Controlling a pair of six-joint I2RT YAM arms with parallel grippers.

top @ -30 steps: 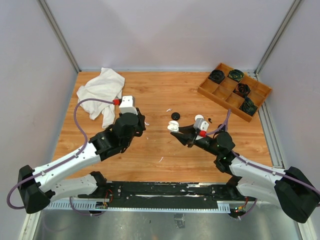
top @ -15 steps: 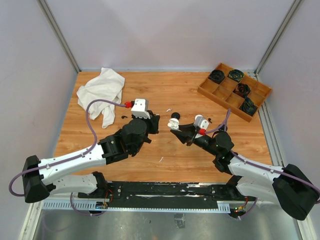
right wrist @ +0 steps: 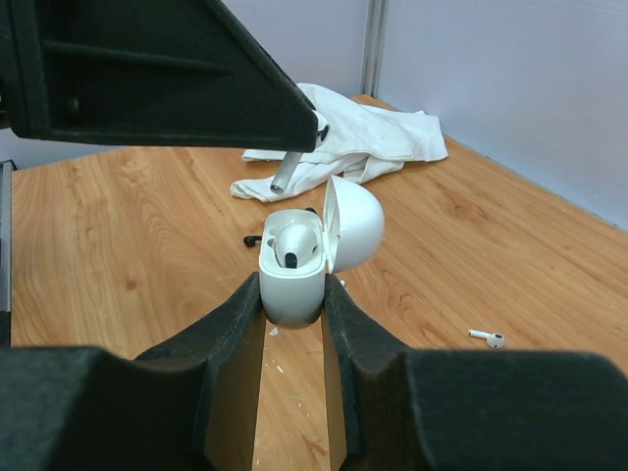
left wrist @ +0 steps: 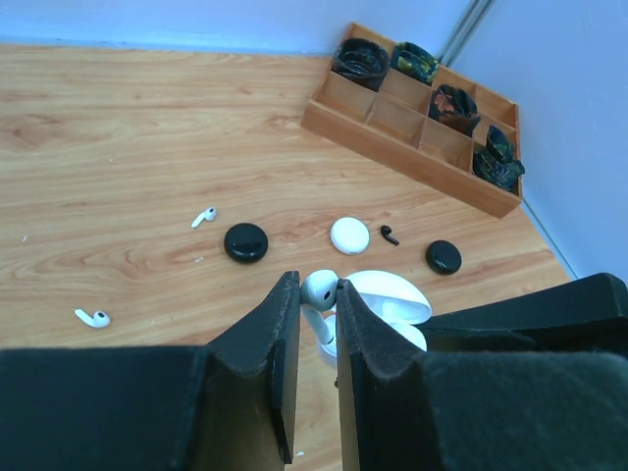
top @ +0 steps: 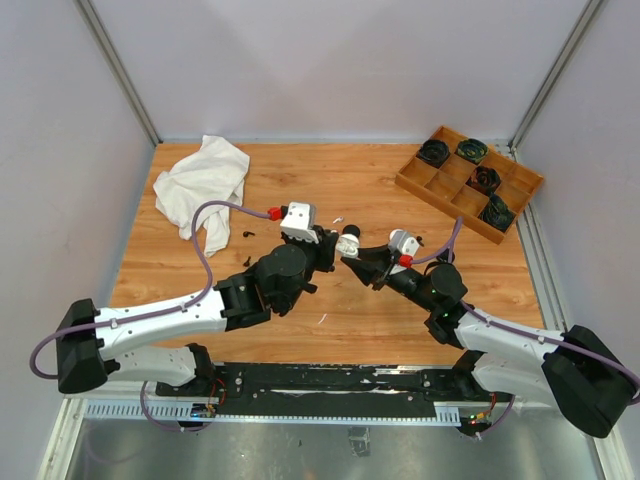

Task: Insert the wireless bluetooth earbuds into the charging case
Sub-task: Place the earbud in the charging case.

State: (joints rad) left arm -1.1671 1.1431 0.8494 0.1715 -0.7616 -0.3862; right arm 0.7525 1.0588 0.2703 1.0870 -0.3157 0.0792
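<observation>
Your left gripper [left wrist: 316,324] has its jaws pinched on a white earbud [left wrist: 319,291], bulb end up between the pads and stem pointing down, directly over the open white charging case [left wrist: 385,304]. Your right gripper [right wrist: 292,314] has its jaws clamped on the lower body of that case [right wrist: 294,275], which sits upright with its lid hinged open toward the right; one earbud already sits in a well inside. In the right wrist view the stem of the held earbud [right wrist: 284,173] hangs just above the case, not touching it. In the overhead view the two grippers meet near the middle of the bench [top: 380,190], the left [top: 333,247] just beside the right [top: 352,250]. Loose on the bench in the left wrist view lie two more white earbuds [left wrist: 203,216] [left wrist: 93,317], a small black earbud [left wrist: 389,235], two black round cases [left wrist: 245,241] [left wrist: 444,256] and a white round one [left wrist: 350,235]. A wooden divided tray [top: 424,184] sits at the far right, a crumpled white cloth [top: 205,180] at the far left.
</observation>
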